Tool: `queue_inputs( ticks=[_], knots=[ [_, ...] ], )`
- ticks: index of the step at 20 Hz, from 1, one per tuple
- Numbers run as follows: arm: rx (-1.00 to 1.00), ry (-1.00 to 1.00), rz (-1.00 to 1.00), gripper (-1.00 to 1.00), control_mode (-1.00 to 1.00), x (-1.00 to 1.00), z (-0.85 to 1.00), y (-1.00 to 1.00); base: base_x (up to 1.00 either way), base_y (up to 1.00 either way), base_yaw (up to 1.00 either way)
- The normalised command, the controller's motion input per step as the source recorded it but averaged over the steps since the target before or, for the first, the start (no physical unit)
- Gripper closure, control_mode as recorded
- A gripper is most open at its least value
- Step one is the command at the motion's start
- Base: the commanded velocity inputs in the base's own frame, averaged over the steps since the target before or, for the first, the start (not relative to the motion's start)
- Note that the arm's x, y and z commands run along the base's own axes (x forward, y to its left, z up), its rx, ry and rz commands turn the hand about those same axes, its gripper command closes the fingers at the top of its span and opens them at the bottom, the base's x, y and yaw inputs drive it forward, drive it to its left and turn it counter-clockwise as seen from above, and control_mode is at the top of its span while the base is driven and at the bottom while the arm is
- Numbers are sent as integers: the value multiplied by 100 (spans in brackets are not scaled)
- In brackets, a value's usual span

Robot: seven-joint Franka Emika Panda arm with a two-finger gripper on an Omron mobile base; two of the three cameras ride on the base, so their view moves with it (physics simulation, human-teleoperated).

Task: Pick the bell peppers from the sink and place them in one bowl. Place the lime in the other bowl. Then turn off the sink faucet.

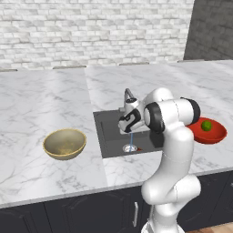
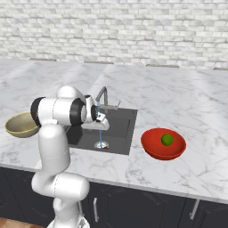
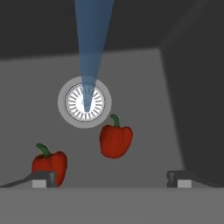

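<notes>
From the left base view, my arm (image 1: 175, 150) rises white and glossy with dark joints, bent over the sink (image 1: 105, 132), a dark grey rectangular basin sunk into the white marble surface (image 1: 41, 100). My fingers (image 1: 129, 122) hang above the basin, beside the slim grey faucet (image 1: 129, 95). A thin blue stream of water (image 1: 131, 139) falls to the round metal drain (image 1: 129, 148), with a sliver of red just beside it. To the left sits the tan bowl (image 1: 65, 143), round, with a dull speckled inside and nothing in it. To the right, partly behind my arm, is the shallow red bowl (image 1: 214, 132) with the round green lime (image 1: 206, 125) in it.

From the right base view, the faucet (image 2: 103, 97) shows its angular arched spout, and the water (image 2: 99, 131) runs down onto the drain (image 2: 101, 144). The tan bowl (image 2: 20, 125) is at the left, partly hidden by my arm (image 2: 53, 133). The red bowl (image 2: 163, 144) stands on the surface right of the sink (image 2: 124, 129), the lime (image 2: 167, 140) resting near its middle.

In the hand view, I look into the sink (image 3: 175, 109), flat and matte grey. The water (image 3: 91, 39) narrows down to the ribbed drain (image 3: 85, 102). Two glossy, lumpy red peppers with green stems lie on the floor of the basin: one pepper (image 3: 115, 140) just beside the drain, the other pepper (image 3: 49, 164) apart from it, partly behind one of my finger tips. My fingers (image 3: 112, 180) are spread wide, grasping nothing.
</notes>
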Motion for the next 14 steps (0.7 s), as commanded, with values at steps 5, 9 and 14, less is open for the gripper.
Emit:
queue_inputs(
  ticks=[5,9,14],
  knots=[
    [0,0,0,-100,-100,0,-8,-18,0,0,0],
    [0,1,0,-100,-100,0,-10,0,0,0,0],
    [0,1,0,-100,-100,0,-19,1,0,0,0]
  ],
)
